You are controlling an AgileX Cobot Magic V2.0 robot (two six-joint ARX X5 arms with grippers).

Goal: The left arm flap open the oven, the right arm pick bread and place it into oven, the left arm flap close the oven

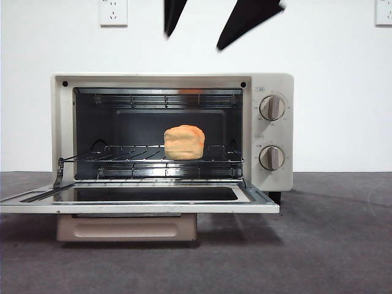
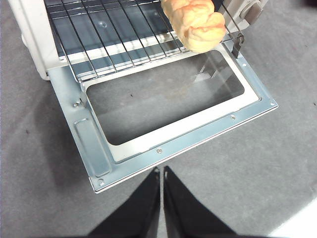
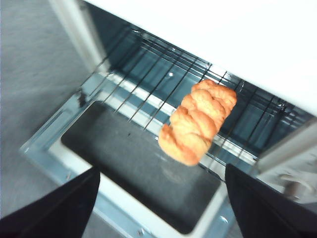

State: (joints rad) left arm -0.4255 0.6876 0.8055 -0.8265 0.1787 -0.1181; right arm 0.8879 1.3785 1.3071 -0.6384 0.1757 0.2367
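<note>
Grey felt tabletop (image 1: 343,245), white wall (image 1: 331,49), oven (image 1: 269,86) open, bread (image 1: 184,142) on rack, left end effector (image 2: 162,171) closed, right end effector (image 3: 161,198) spread wide.

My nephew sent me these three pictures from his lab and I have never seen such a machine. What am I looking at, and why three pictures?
It is one moment seen by three cameras on a two-armed robot at a table. The first camera sits low at the table and looks straight into a toaster oven whose door is folded down flat. A loaf of bread lies on the wire rack inside; the two dark tips at the top belong to the right gripper.

The other two cameras ride on the wrists and look down. The left gripper has its black fingers pressed together, above the table just in front of the open door. The right gripper has its fingers spread wide above the door and bread. Neither holds anything.
</note>
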